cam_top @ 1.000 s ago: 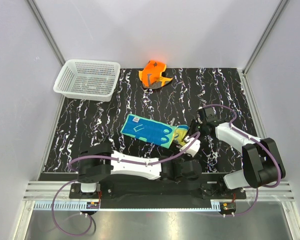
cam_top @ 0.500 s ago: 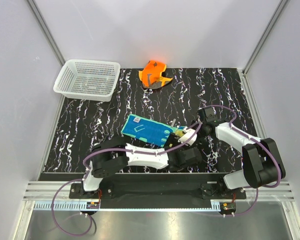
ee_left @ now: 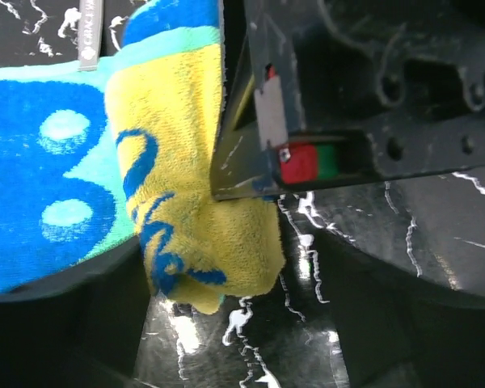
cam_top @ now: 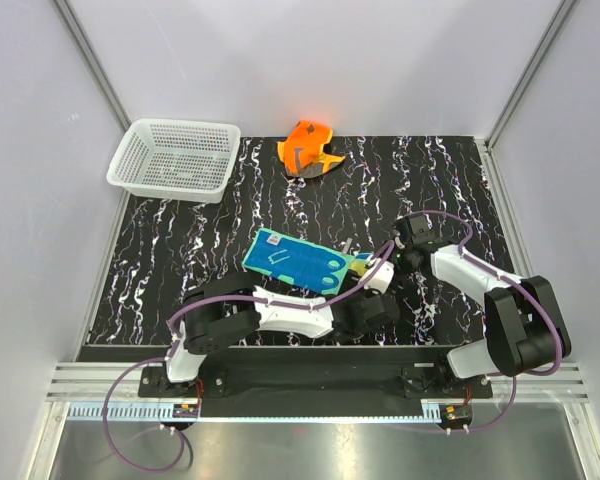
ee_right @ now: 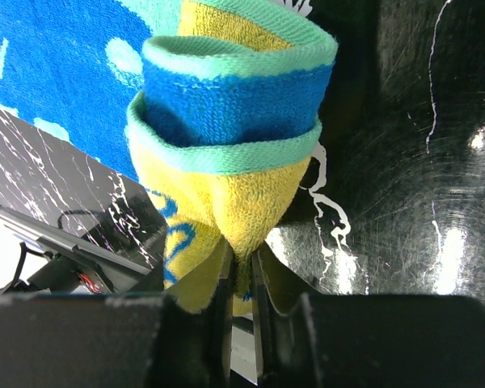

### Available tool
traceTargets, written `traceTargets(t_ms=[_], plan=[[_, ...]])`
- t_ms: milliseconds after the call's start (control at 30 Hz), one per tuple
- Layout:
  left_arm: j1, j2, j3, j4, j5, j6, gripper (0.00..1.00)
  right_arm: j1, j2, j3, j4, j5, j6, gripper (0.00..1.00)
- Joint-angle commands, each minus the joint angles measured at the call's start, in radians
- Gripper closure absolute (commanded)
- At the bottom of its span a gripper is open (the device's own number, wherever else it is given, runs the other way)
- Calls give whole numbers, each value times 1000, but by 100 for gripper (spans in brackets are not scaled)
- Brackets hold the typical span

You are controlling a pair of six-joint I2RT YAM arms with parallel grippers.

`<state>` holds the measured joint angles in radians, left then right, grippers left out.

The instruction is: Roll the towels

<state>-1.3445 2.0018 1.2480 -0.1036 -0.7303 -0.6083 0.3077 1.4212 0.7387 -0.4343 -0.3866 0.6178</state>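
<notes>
The yellow towel [cam_top: 298,262] lies blue side up near the middle of the table, toward the near edge. Only its right end is turned over into a first fold, so the roll looks barely begun. The right gripper [ee_right: 241,267] is pinched tight on that fold; the left gripper [ee_left: 238,311] stands spread around it, gripping nothing. The orange towel [cam_top: 308,148] sits crumpled at the far edge — all of that one is left.
</notes>
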Motion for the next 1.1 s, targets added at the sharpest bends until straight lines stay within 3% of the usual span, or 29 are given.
traceTargets(t_ms=[0, 100, 167, 267, 300, 333, 433, 467, 600, 700, 867, 1067], plan=[[-2, -12, 22, 48, 17, -27, 33, 10, -18, 31, -7, -29, -4, 84], [7, -14, 13, 57, 11, -41, 58, 10, -24, 31, -23, -24, -6, 84], [22, -18, 2, 65, 14, -48, 64, 11, -31, 27, -26, -34, -4, 84], [47, -31, -27, 93, 34, -61, 81, 11, -36, 24, -32, -52, -4, 84], [51, -37, -41, 100, 43, -62, 96, 11, -39, 25, -37, -58, -6, 84], [57, -46, -71, 123, 52, -71, 100, 8, -39, 30, -44, -61, -6, 83], [82, -89, -134, 185, 104, -74, 100, 10, -53, 51, -72, -55, -9, 68], [85, -115, -151, 215, 120, -82, 100, 11, -56, 59, -84, -35, -10, 46], [99, -188, -249, 298, 190, -122, 100, 8, -73, 137, -168, 55, -47, 16], [116, -250, -327, 373, 238, -157, 100, 1, -79, 217, -239, 138, -62, 8], [192, -345, -484, 569, 371, -257, 100, -56, -103, 294, -267, 157, -53, 6], [281, -357, -601, 767, 531, -347, 100, -78, -148, 187, -123, -19, 20, 12]])
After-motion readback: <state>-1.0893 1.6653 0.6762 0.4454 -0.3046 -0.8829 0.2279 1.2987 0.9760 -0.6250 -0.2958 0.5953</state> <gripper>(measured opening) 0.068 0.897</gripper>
